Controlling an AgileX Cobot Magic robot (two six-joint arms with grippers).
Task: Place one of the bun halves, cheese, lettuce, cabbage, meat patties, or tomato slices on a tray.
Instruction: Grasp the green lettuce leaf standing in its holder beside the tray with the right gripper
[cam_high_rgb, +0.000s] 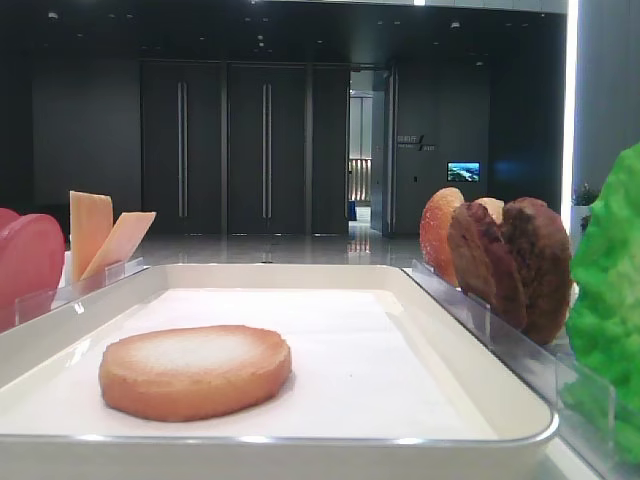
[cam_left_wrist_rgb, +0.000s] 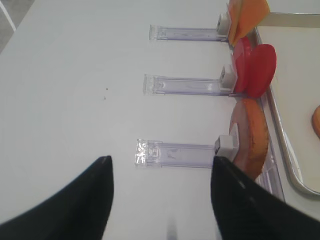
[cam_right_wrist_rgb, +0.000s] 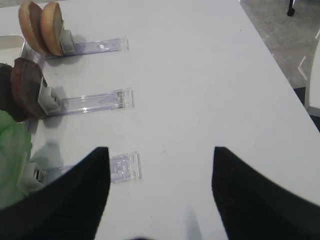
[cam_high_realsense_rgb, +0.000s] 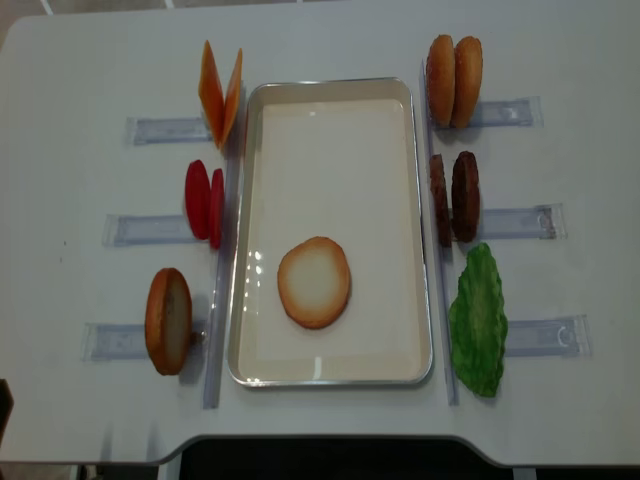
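One bun half (cam_high_realsense_rgb: 314, 282) lies flat on the floor of the white tray (cam_high_realsense_rgb: 330, 88). Left of the tray stand cheese (cam_high_realsense_rgb: 220, 92), tomato slices (cam_high_realsense_rgb: 204, 202) and another bun half (cam_high_realsense_rgb: 168, 320). On its right stand two bun halves (cam_high_realsense_rgb: 454, 80), meat patties (cam_high_realsense_rgb: 455, 197) and lettuce (cam_high_realsense_rgb: 478, 320). Cabbage is out of view. My right gripper (cam_right_wrist_rgb: 160, 150) is open over bare table, with the lettuce (cam_right_wrist_rgb: 12, 150) at its left. My left gripper (cam_left_wrist_rgb: 161, 160) is open too, the upright bun half (cam_left_wrist_rgb: 250, 135) just beyond its right finger. Neither holds anything.
Clear plastic holders (cam_high_realsense_rgb: 520, 222) run outward from each food item on both sides. One holder's end (cam_right_wrist_rgb: 125, 166) lies by my right gripper's left finger, another (cam_left_wrist_rgb: 175, 152) ahead of my left gripper. The table's front edge (cam_high_realsense_rgb: 320, 440) is near.
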